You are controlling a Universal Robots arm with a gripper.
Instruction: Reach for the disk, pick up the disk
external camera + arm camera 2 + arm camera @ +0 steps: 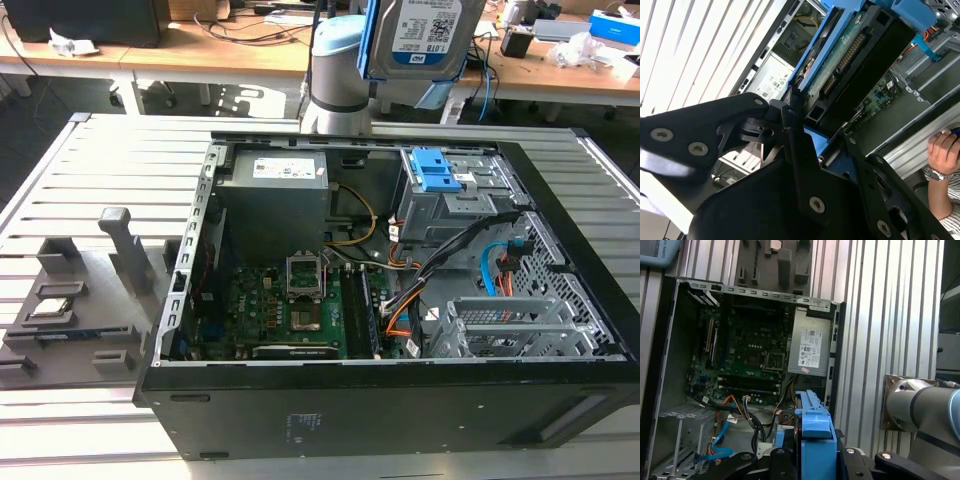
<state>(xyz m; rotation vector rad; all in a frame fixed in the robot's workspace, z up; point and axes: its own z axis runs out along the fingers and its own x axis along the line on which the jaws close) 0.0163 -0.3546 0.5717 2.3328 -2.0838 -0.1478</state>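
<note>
1. Hanging in the air above the open computer case [380,400], the disk [420,38] is at the top of the exterior view. Its label side faces the camera and it is well clear of the case.
2. The gripper [812,120] is clamped on one end of the disk, with a black finger [790,112] against each side of its blue bracket [814,432]. The second wrist view shows the disk's circuit-board side.
3. The robot arm [340,60] stands behind the case, just beside the disk on the exterior view's left.
4. Inside the case are the motherboard [300,310], the grey power supply [275,195] and a drive cage [450,195] with blue latches.
5. A grey parts tray [90,290] sits on the slatted table [120,160], to the exterior view's left of the case.
6. A person's hand [942,147] wearing a watch is near the table in the second wrist view.
</note>
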